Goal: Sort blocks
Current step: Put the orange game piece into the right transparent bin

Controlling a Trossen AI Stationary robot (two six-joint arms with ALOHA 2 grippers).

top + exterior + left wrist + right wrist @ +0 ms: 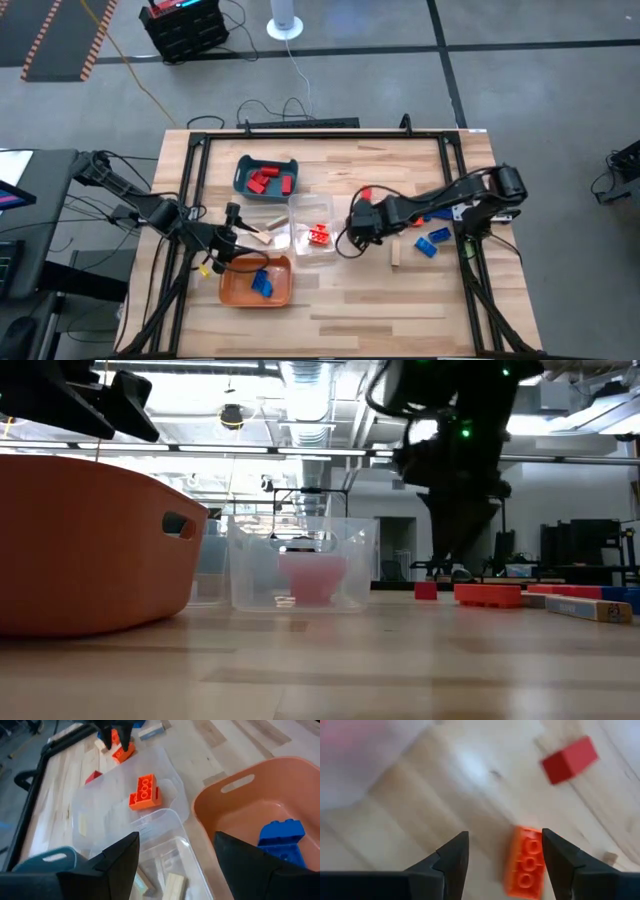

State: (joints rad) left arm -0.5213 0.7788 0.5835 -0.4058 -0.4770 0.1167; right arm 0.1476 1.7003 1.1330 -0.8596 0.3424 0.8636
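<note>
My right gripper (505, 865) is open and points down over the table, right of the clear trays. An orange brick (524, 865) lies flat on the wood between its fingers, close to one of them. A red block (569, 752) lies beyond it. My left gripper (175, 855) hangs open above the clear tray of tan wood blocks (167, 882) and the orange tray (260, 805), where a blue brick (280, 835) lies. Another orange brick (145, 794) lies in the second clear tray (312, 228). Red blocks (268, 180) fill the teal tray (243, 172). My right gripper comes at the orange brick from above with a finger on either side. One finger (560, 860) overlaps the brick's long edge (536, 862) in the wrist view. Whether it touches the brick I cannot tell. The brick lies flat on the table.
Loose blocks lie right of my right gripper: blue ones (432, 240), a tan one (396, 255) and an orange one (415, 215). A black frame (300, 135) runs round the table's edges. Bare wood stretches along the near edge (400, 320).
</note>
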